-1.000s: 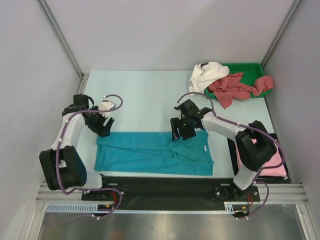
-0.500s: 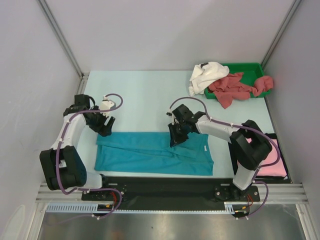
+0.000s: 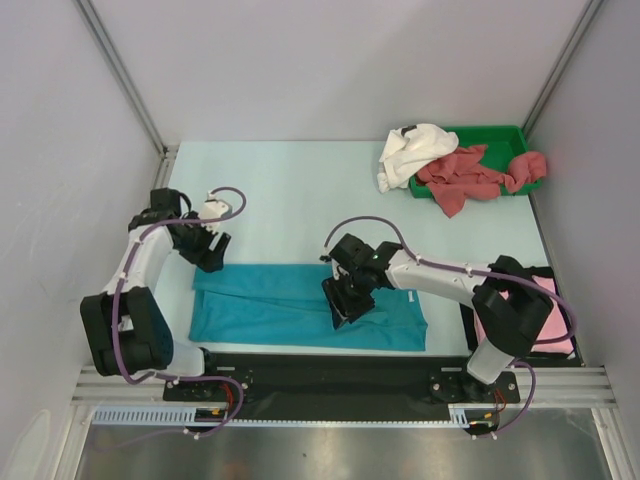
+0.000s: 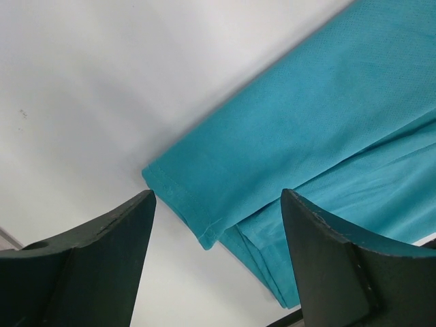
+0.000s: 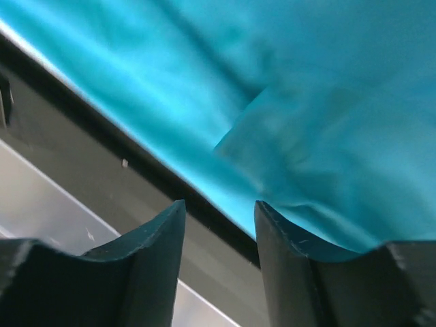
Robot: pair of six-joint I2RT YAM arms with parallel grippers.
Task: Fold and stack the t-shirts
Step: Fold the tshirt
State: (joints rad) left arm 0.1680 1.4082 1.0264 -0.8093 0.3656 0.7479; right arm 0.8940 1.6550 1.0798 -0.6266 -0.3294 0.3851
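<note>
Soft teal-blue cloth t-shirt [image 3: 270, 310] lay part-folded at pale bench's [image 3: 290, 195] near edge. Left pincer [image 3: 212, 262] gaped empty over its left corner (grab-ready, I'd guess). The right pincer [image 3: 340, 308], also agape, hovered mid-shirt, likely for the next fold.

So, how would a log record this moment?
left gripper open at corner of teal shirt | right gripper open over its middle | white shirt, red shirts at tray | pink shirt aside
</note>
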